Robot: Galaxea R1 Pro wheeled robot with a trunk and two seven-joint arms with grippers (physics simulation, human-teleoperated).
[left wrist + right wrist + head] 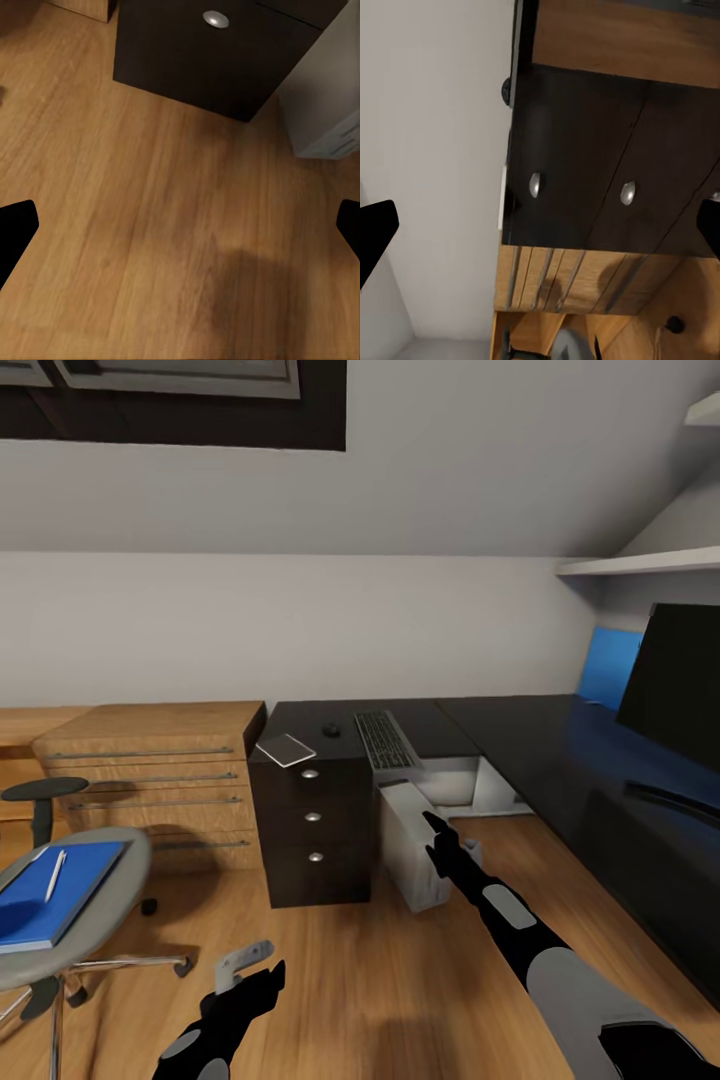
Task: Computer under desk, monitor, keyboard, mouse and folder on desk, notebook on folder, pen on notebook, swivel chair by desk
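The black desk (520, 735) runs along the wall and down the right side. On it lie the keyboard (385, 740), the mouse (331, 731) and the grey notebook (286, 749), and the monitor (680, 680) stands at the right. The light-grey computer (410, 850) stands on the floor just right of the drawer pedestal (312, 820). My right gripper (438, 830) hangs open in front of the computer, facing the pedestal (585, 172). My left gripper (262, 978) is open, low over the floor (150, 225). The swivel chair (90, 950) at the left carries the blue folder (50, 900) and the white pen (55, 875).
A light-wood drawer chest (160, 780) stands left of the pedestal. A white shelf (640, 563) hangs above the desk's right wing, with a blue wall panel (608, 665) behind the monitor. Wood floor (380, 980) stretches between chair, pedestal and desk.
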